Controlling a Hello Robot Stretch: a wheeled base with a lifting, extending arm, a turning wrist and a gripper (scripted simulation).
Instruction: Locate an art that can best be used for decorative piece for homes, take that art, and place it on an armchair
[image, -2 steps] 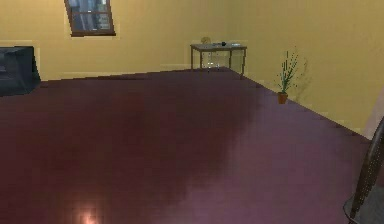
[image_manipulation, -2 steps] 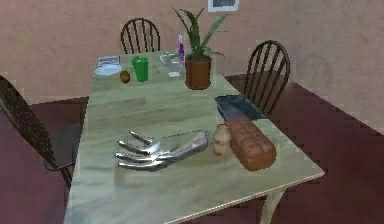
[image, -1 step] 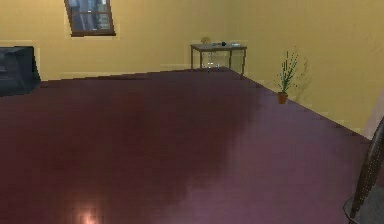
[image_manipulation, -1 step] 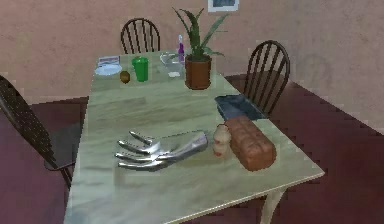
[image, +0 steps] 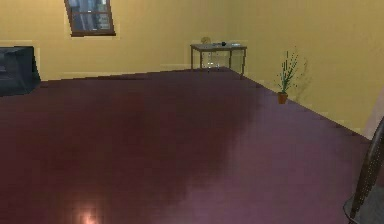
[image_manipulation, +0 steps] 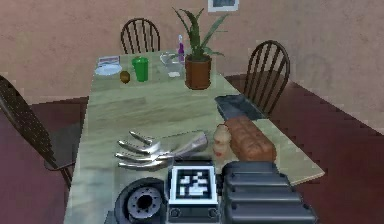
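Art must be found first, so turn slowly and check the far small table (image: 218, 47). Whether the gripper (image_manipulation: 141, 203) by the dining table (image_manipulation: 100, 120) holds anything, I cannot tell.

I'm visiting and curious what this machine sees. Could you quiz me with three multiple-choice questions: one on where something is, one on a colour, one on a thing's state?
1. In the forward view, where does the small potted plant stand? A on the side table; B on the floor by the wall; C on the dark seat.
2. What colour is the cup on the dining table? A green; B blue; C white.
3. How does the clay-pot plant on that table stand? A upright; B tipped over; C upside down.
Answers: B, its pot rests on the floor; A, it is plainly green; A, its pot sits level.
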